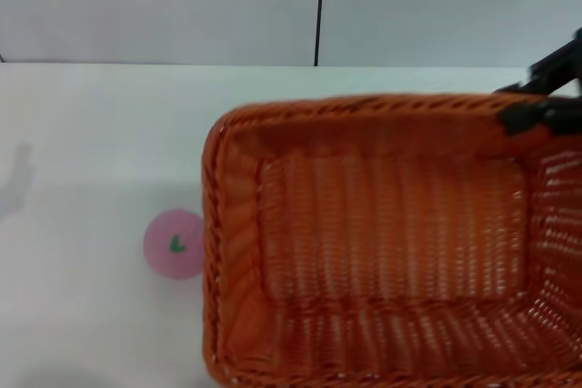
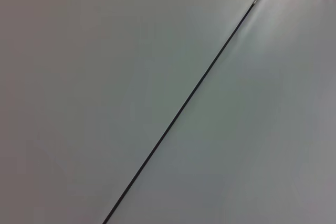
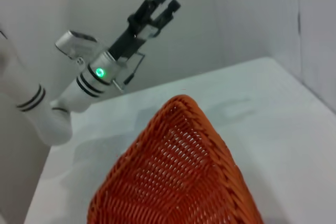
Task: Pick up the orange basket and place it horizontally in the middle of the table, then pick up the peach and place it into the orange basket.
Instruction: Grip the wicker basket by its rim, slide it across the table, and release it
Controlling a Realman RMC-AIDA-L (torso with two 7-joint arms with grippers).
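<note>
The orange basket (image 1: 382, 243) fills the right and centre of the head view, its open side facing up and its rim running past the picture's lower and right edges. My right gripper (image 1: 535, 114) is shut on the rim at the basket's far right corner. In the right wrist view the basket's woven inside hangs over the white table (image 3: 273, 108). The pink peach (image 1: 173, 243) lies on the table (image 1: 91, 134) just left of the basket, green leaf mark up. My left gripper (image 3: 166, 1) is raised in the air, open and holding nothing.
A grey wall with a dark vertical seam (image 1: 319, 6) stands behind the table's far edge. The left wrist view shows only this plain wall and seam (image 2: 178, 114). Bare tabletop lies left of the peach and beyond the basket.
</note>
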